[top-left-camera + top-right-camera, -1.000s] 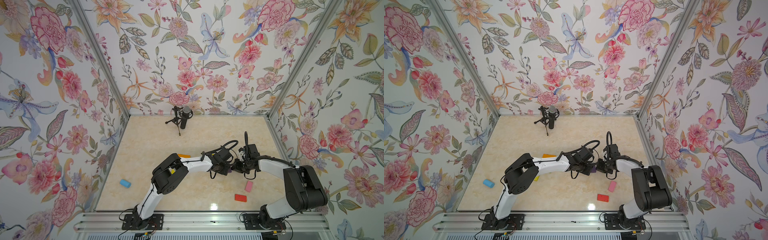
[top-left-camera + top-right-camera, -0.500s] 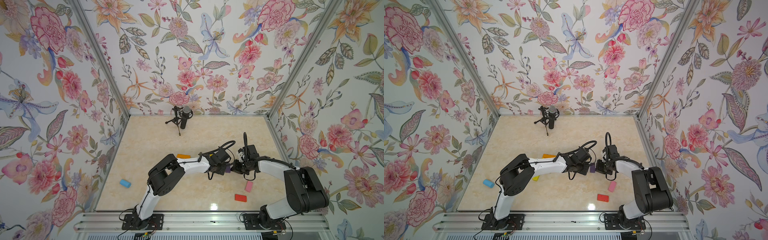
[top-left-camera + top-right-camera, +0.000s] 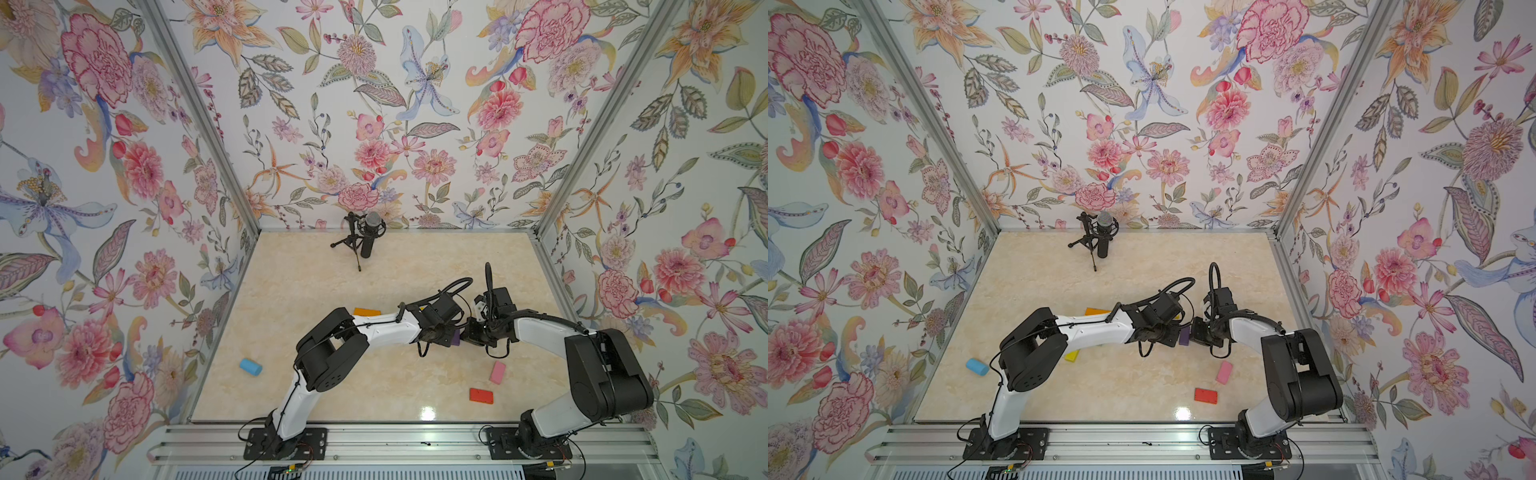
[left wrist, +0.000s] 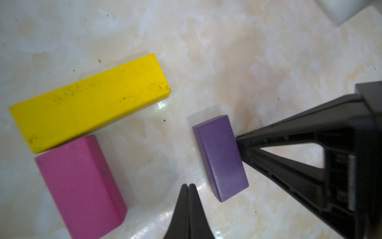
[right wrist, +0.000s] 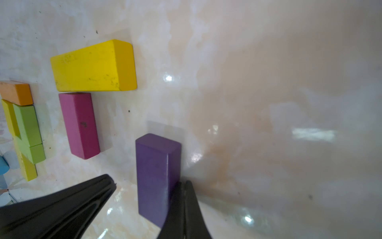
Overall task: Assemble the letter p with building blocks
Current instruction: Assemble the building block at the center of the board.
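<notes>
A purple block [image 4: 221, 157] lies flat on the marble floor between my two grippers, also seen as the purple block [image 3: 455, 338] in a top view. My right gripper [image 5: 184, 182] is shut, and its closed tip touches one long side of the purple block [image 5: 155, 175]. My left gripper [image 4: 188, 185] is shut and empty, a small gap off the block's other side. A yellow block [image 4: 88, 101] and a magenta block [image 4: 80, 184] touch at a right angle nearby. Farther off sit an orange block [image 5: 15, 92] and lime green blocks [image 5: 26, 126].
A pink block [image 3: 497, 372] and a red block [image 3: 481, 395] lie near the front right. A blue cylinder [image 3: 250, 366] rests at the front left. A microphone on a tripod [image 3: 368, 232] stands at the back. Floral walls close in three sides.
The left arm has shifted only slightly. Both grippers stay shut beside the purple block.
</notes>
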{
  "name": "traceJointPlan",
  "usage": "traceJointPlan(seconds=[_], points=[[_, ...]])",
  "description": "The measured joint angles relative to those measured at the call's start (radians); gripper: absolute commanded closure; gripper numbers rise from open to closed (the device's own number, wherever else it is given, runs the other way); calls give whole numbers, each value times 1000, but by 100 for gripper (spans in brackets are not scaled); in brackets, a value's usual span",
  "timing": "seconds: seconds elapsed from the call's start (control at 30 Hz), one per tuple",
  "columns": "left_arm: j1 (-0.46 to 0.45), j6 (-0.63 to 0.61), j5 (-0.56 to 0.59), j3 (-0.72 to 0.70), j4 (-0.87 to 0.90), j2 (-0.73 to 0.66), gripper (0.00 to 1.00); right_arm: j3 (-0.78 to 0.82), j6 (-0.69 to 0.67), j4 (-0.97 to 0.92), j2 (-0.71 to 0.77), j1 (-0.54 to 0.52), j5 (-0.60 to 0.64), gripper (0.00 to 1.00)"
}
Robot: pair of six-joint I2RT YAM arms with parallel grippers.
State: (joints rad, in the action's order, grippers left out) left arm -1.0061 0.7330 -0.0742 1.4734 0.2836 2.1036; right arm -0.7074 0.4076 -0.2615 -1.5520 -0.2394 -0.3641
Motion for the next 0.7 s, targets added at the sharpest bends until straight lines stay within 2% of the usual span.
traceJointPlan(seconds=[0.7], points=[[14,0,-27,-13,-1,2,100,-60,0,27,-72,-23,-30,100]])
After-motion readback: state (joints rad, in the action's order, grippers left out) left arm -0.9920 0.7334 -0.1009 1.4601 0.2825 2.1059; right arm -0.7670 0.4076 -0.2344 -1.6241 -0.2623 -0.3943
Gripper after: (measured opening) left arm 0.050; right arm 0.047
